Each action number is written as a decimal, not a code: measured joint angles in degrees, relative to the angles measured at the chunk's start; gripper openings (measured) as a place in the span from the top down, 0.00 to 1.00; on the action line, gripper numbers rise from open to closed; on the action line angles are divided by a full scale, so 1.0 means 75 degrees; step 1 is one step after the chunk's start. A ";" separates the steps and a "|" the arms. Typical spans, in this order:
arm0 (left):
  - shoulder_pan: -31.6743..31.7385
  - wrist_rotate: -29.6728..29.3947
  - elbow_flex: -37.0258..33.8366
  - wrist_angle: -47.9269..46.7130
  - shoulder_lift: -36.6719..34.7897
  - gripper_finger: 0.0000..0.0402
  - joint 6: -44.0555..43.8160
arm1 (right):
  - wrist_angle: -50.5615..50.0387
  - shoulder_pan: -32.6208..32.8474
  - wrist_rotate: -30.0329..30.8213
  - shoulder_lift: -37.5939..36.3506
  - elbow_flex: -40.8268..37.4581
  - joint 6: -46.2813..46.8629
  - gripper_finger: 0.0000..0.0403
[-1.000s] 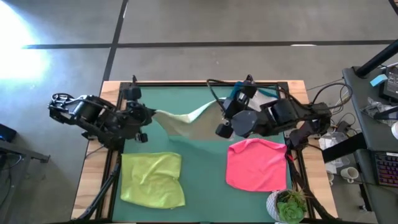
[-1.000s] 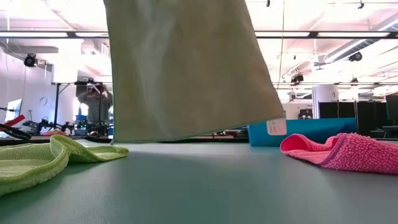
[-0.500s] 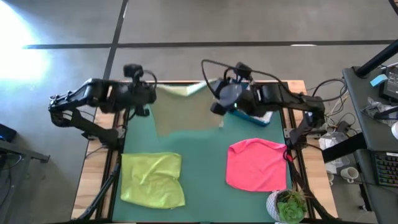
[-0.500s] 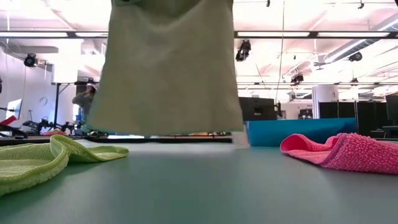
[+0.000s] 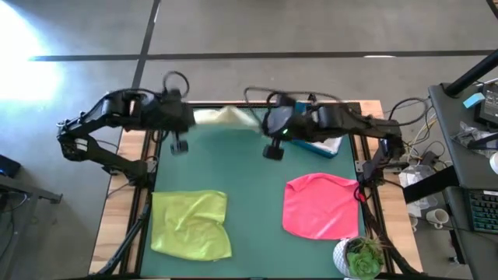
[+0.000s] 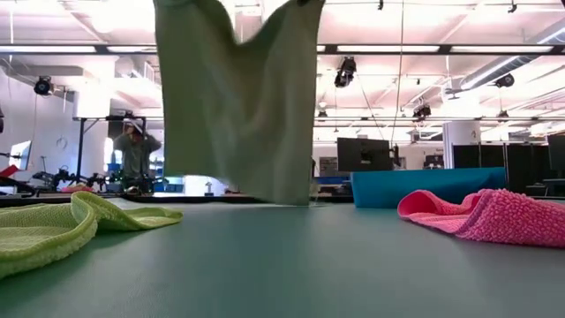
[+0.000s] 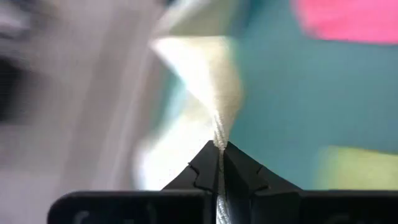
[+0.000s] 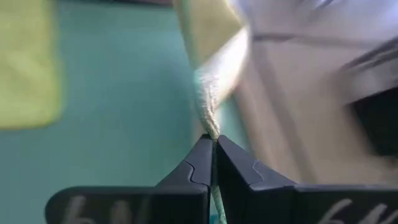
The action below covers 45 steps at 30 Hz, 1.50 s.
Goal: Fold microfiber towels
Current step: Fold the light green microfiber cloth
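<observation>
A: Item 1, pale towel point(image 6: 238, 97)?
B: Held up off the tabletop point(image 5: 257, 194), hanging btwn both grippers at the far edge. Low view: drapes down as a sheet, top edge sagging in the middle, bottom hem just above the surface. High view: only a thin pale strip point(image 5: 226, 118) btwn the arms.

A: L gripper point(image 7: 219, 149)?
B: Clamped tight on one top corner of the pale towel; wrist view shows cloth pinched btwn the fingers point(image 7: 205, 168). Sits far-left of the tabletop point(image 5: 180, 120).

A: R gripper point(image 8: 213, 144)?
B: Same, closed on the other top corner, cloth running up from the tips. Far side, right of centre point(image 5: 272, 124).

A: Item 2, lime towel point(image 5: 191, 224)?
B: Near-left of tabletop, lying loose w/ wrinkles, not folded flat. Also in low view at left point(image 6: 62, 228).

A: Item 3, pink towel point(image 5: 320, 205)?
B: Near-right, spread but rumpled. Low view at right point(image 6: 477, 214).

A: Other?
B: Blue bin point(image 6: 424, 185) at far right, behind the pink towel, partly under the R arm in high view point(image 5: 315, 146). Potted plant point(image 5: 359, 258) at near-right corner. Person point(image 6: 137, 155) standing in the room beyond, low view.
</observation>
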 joint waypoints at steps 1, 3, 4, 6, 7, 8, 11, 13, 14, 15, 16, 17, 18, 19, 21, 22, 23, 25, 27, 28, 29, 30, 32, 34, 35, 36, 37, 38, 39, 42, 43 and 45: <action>-0.0056 0.0661 -0.0187 -0.0001 -0.0024 1.00 -0.0389 | 0.0009 0.0055 -0.0463 0.0024 -0.0225 0.0229 0.98; -0.0333 0.1385 -0.0638 0.0002 -0.0037 1.00 -0.1020 | 0.0035 0.0215 -0.1385 0.0078 -0.0684 0.0681 0.98; -0.0498 0.1465 -0.0899 -0.0010 -0.0050 1.00 -0.1305 | 0.0055 0.0304 -0.1731 0.0116 -0.0910 0.0911 0.98; -0.0752 0.1576 -0.1459 -0.0018 -0.0055 1.00 -0.1710 | 0.0155 0.0552 -0.2035 0.0160 -0.1342 0.1273 0.98; -0.0883 0.1606 -0.1755 -0.0017 -0.0055 1.00 -0.1888 | 0.0231 0.0692 -0.2042 0.0174 -0.1571 0.1419 0.98; -0.1025 0.1649 -0.2071 -0.0022 -0.0055 1.00 -0.2111 | 0.0331 0.0829 -0.2045 0.0191 -0.1775 0.1521 0.98; -0.1390 0.1792 -0.2981 0.0007 -0.0055 1.00 -0.2677 | 0.0683 0.1183 -0.2101 0.0203 -0.2369 0.1978 0.98; -0.1644 0.1905 -0.3533 0.0095 -0.0061 1.00 -0.3094 | 0.0833 0.1390 -0.2178 0.0203 -0.2685 0.2369 0.98; -0.1759 0.1966 -0.3795 0.0160 -0.0061 1.00 -0.3293 | 0.0886 0.1469 -0.2249 0.0203 -0.2811 0.2546 0.98; -0.1872 0.1996 -0.4034 0.0265 -0.0060 1.00 -0.3470 | 0.0888 0.1551 -0.2273 0.0203 -0.2920 0.2699 0.98; -0.1983 0.2039 -0.4261 0.0384 -0.0051 1.00 -0.3630 | 0.0890 0.1626 -0.2262 0.0203 -0.3039 0.2848 0.98; -0.2083 0.2053 -0.4471 0.0512 -0.0038 1.00 -0.3775 | 0.0954 0.1673 -0.2248 0.0212 -0.3161 0.2963 0.98; -0.2156 0.2056 -0.4674 0.0727 -0.0026 1.00 -0.3847 | 0.1070 0.1698 -0.2240 0.0226 -0.3292 0.2991 0.98; -0.2206 0.2051 -0.4864 0.0933 -0.0019 1.00 -0.3929 | 0.1170 0.1704 -0.2239 0.0235 -0.3427 0.3000 0.98; -0.2237 0.1915 -0.5231 0.1476 -0.0009 1.00 -0.4015 | 0.1465 0.1689 -0.1965 0.0247 -0.3767 0.3005 0.98; -0.2237 0.1816 -0.5385 0.1760 -0.0009 1.00 -0.4016 | 0.1742 0.1641 -0.1668 0.0247 -0.4001 0.2998 0.98; -0.2230 0.1743 -0.5534 0.2011 -0.0003 1.00 -0.4015 | 0.2072 0.1569 -0.1364 0.0247 -0.4233 0.2998 0.98; -0.2164 0.1615 -0.5803 0.2354 -0.0002 1.00 -0.4016 | 0.2583 0.1363 -0.0979 0.0247 -0.4672 0.3026 0.98; -0.2088 0.1533 -0.5988 0.2535 0.0064 1.00 -0.4025 | 0.3068 0.1136 -0.0841 0.0253 -0.5049 0.3181 0.98; -0.2047 0.1446 -0.6067 0.2553 0.0094 1.00 -0.4025 | 0.3258 0.1033 -0.0790 0.0253 -0.5183 0.3230 0.98; -0.2005 0.1274 -0.6152 0.2540 0.0118 1.00 -0.4027 | 0.3360 0.0921 -0.0730 0.0253 -0.5285 0.3282 0.98; -0.1957 0.1056 -0.6222 0.2506 0.0149 1.00 -0.4030 | 0.3397 0.0814 -0.0652 0.0251 -0.5361 0.3333 0.98; -0.1808 0.0576 -0.6332 0.2530 0.0238 1.00 -0.4030 | 0.3451 0.0569 -0.0634 0.0250 -0.5503 0.3336 0.98; -0.1599 0.0287 -0.6366 0.2509 0.0368 1.00 -0.4011 | 0.3478 0.0314 -0.0624 0.0250 -0.5674 0.3338 0.98; -0.1475 0.0220 -0.6366 0.2534 0.0425 1.00 -0.3993 | 0.3485 0.0201 -0.0622 0.0250 -0.5768 0.3333 0.98; -0.1343 0.0191 -0.6366 0.2554 0.0484 1.00 -0.3952 | 0.3509 0.0089 -0.0607 0.0250 -0.5872 0.3330 0.98; -0.1201 0.0191 -0.6366 0.2570 0.0554 1.00 -0.3881 | 0.3639 -0.0022 -0.0605 0.0250 -0.6009 0.3321 0.98; -0.1055 0.0191 -0.6366 0.2596 0.0626 1.00 -0.3791 | 0.3907 -0.0136 -0.0614 0.0247 -0.6183 0.3273 0.98; -0.0906 0.0189 -0.6368 0.2614 0.0711 1.00 -0.3767 | 0.4156 -0.0247 -0.0641 0.0247 -0.6342 0.3252 0.98; -0.0479 0.0192 -0.6369 0.2707 0.0989 1.00 -0.3748 | 0.4781 -0.0541 -0.0826 0.0250 -0.6668 0.3257 0.98; -0.0367 0.0191 -0.6369 0.2708 0.1073 1.00 -0.3748 | 0.4957 -0.0617 -0.0842 0.0250 -0.6714 0.3256 0.98; -0.0170 0.0191 -0.6369 0.2720 0.1225 1.00 -0.3745 | 0.5146 -0.0737 -0.0838 0.0250 -0.6740 0.3159 0.98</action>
